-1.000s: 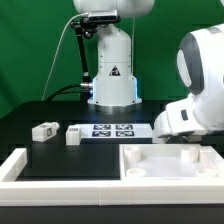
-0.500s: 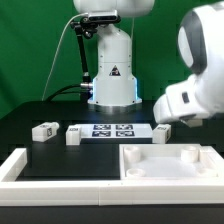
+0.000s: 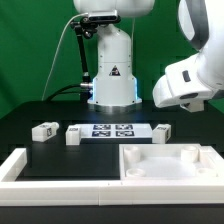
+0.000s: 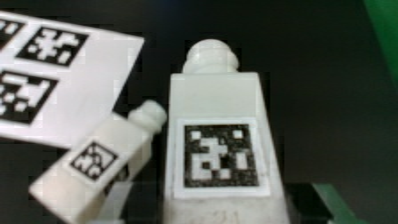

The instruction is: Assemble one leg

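White leg (image 4: 210, 135) is centred in the wrist view, tag face toward the camera, w/ a rounded stub (image 4: 210, 55) at one end. A second leg (image 4: 103, 155) is seen tilted past its side, on the counter below. The second is just beside the marker board (image 4: 45, 60).

In the exterior view one leg is seen on the black counter (image 3: 20, 135) at the board's end toward the exterior view's right, beneath the arm (image 3: 190, 85), which hangs high. It is prob. the second leg. Two other legs (image 3: 43, 130) are set near the board's opposite end.

Fingers are clenched on the centred leg.

Step judged: pick-up of the leg, early in the task. Nothing is fitted yet to the large flat white piece (image 3: 165, 160), and its recesses are bare.

Next move, as judged:
- Leg to be carried to a corner recess, stub first, & seated.

Labels: square b/w tags on the legs & the board, patterns only, no letters. A triangular sticker (image 3: 114, 72) is seen on the robot base, too small to be read. No brand is legible.
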### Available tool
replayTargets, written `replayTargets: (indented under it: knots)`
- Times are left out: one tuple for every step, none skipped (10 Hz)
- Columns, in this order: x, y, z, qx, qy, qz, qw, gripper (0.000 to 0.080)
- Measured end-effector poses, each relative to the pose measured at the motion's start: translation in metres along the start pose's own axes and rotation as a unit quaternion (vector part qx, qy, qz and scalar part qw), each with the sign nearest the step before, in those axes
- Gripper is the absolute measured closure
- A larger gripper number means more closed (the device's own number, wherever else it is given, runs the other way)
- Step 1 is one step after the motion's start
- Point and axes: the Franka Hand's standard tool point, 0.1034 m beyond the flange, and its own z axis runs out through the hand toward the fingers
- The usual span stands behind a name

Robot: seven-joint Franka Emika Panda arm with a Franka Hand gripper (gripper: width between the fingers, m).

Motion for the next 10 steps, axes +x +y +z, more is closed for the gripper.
replayTargets:
  knots:
    - [0.002, 0.001, -0.003, -0.004, 0.056, 0.003, 0.998, 0.0509]
    - [0.0, 0.002, -0.003, -0.008, 0.1, 0.005, 0.995, 0.0509]
    - [0.004, 0.006, -0.006, -0.011, 0.141, -0.001, 0.99, 0.0509]
    - [0.01, 0.014, -0.018, -0.012, 0.191, -0.007, 0.981, 0.0509]
    - [0.006, 0.022, -0.03, -0.014, 0.225, -0.01, 0.974, 0.0509]
    - [0.003, 0.028, -0.042, -0.017, 0.251, -0.015, 0.968, 0.0509]
    - [0.007, 0.031, -0.058, -0.021, 0.31, -0.016, 0.95, 0.0509]
    - [0.006, 0.032, -0.053, -0.025, 0.337, -0.016, 0.941, 0.0509]
    - [0.01, 0.033, -0.054, -0.028, 0.379, -0.016, 0.925, 0.0509]
    - [0.011, 0.035, -0.055, -0.031, 0.421, -0.016, 0.906, 0.0509]
